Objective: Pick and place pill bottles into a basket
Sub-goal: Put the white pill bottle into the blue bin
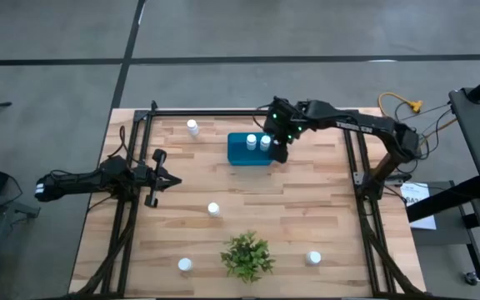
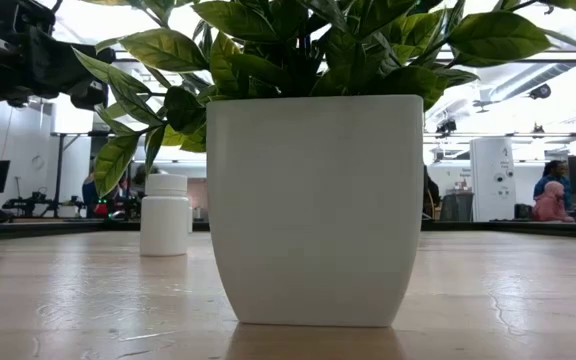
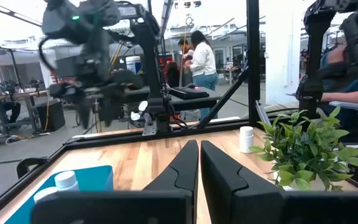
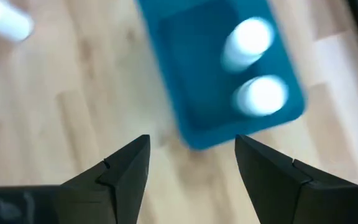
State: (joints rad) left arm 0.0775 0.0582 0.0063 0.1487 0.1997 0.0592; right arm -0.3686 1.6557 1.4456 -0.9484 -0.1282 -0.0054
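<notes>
right gripper [image 4: 191, 162] hangs wide and empty over the basket [image 1: 242, 156]; 2 pill bottles [image 1: 257, 142] inside look blurred.

The basket [image 1: 242, 152] sits toward the table's far edge with two pill bottles [image 1: 257, 142] crowded at its right end; its left part lies open from above. The right gripper [image 1: 280, 148] hangs over that right end, fingers apart and empty. Four bottles stand well apart on the wooden table [image 1: 307, 208], with bare lanes between. The potted plant [image 1: 246, 256] blocks the near middle, and black frame rails [image 1: 132, 167] border both sides.
</notes>
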